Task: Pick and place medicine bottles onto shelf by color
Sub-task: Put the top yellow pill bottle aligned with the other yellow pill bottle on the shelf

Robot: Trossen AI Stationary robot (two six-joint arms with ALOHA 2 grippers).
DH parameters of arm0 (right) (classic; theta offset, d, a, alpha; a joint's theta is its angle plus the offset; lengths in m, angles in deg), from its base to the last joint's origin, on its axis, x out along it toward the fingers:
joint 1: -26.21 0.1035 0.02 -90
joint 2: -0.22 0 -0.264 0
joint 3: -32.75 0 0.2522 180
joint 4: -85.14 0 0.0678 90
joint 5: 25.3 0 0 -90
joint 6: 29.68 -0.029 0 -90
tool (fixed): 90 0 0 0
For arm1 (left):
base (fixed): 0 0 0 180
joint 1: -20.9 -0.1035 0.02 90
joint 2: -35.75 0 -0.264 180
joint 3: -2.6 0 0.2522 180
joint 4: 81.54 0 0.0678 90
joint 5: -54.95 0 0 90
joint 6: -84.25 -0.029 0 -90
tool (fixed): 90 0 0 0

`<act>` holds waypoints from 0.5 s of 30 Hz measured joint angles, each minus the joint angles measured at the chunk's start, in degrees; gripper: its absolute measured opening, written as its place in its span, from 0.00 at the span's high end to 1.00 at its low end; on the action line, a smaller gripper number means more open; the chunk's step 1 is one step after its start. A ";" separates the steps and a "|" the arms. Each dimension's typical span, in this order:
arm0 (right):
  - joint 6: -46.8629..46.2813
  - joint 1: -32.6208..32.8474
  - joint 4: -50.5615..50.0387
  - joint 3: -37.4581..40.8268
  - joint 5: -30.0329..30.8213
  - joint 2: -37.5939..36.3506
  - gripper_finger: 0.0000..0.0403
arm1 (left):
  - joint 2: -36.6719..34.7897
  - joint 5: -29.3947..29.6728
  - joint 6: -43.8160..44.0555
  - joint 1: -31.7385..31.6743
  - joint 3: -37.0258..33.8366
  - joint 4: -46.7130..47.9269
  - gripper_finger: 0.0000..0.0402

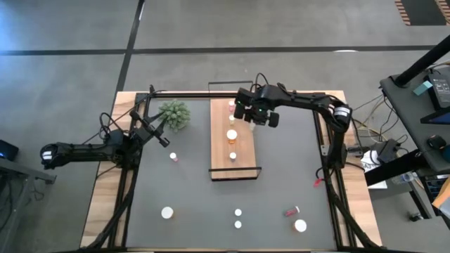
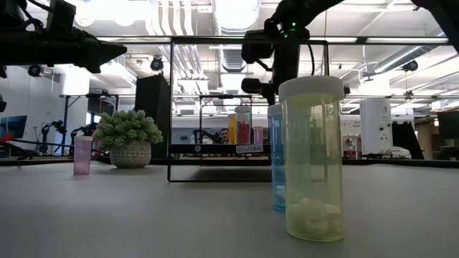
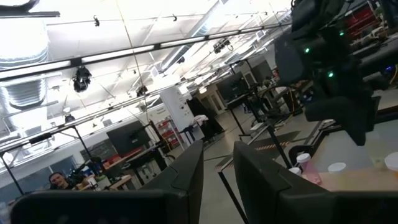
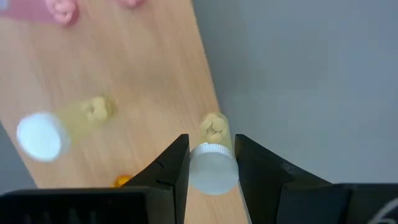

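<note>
My right gripper [image 1: 254, 116] hovers over the far part of the light-wood shelf [image 1: 242, 165], above its right long edge, shut on a small yellowish medicine bottle [image 4: 213, 163] with a white cap. On the shelf stand a pinkish bottle [image 1: 231, 105], a white-capped yellowish one [image 1: 232, 133] and an orange one [image 1: 233, 155]. More bottles sit loose on the grey mat, among them a pink one [image 1: 174, 157] left of the shelf. My left gripper [image 1: 167, 143] waits partly open at the table's left, raised near the plant. My right gripper pinches the yellowish bottle at its white cap [image 4: 212, 168] between the two fingers. The fingers come from above, pointing steeply down. The bottle hangs cap-up below them, its pill-filled body [image 4: 214, 127] clear of the shelf.
A green spiky plant [image 1: 174, 114] in a pot stands left of the shelf's far end. Black wire rails [image 1: 235, 174] rise at the shelf's short ends. Loose bottles [image 1: 167, 211], [image 1: 238, 211], [image 1: 300, 225] and a red one lying down [image 1: 292, 210] sit near the front edge.
</note>
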 joint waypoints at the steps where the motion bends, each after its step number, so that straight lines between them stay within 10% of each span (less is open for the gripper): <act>1: -0.04 -0.26 -0.13 -0.40 -0.09 0.39 0.74 | -0.01 0.00 0.00 -0.01 -0.02 -0.03 0.82; 15: 3.87 -1.95 -2.14 -9.97 1.40 7.12 0.74 | 0.00 0.00 0.00 0.00 -0.01 -0.01 0.82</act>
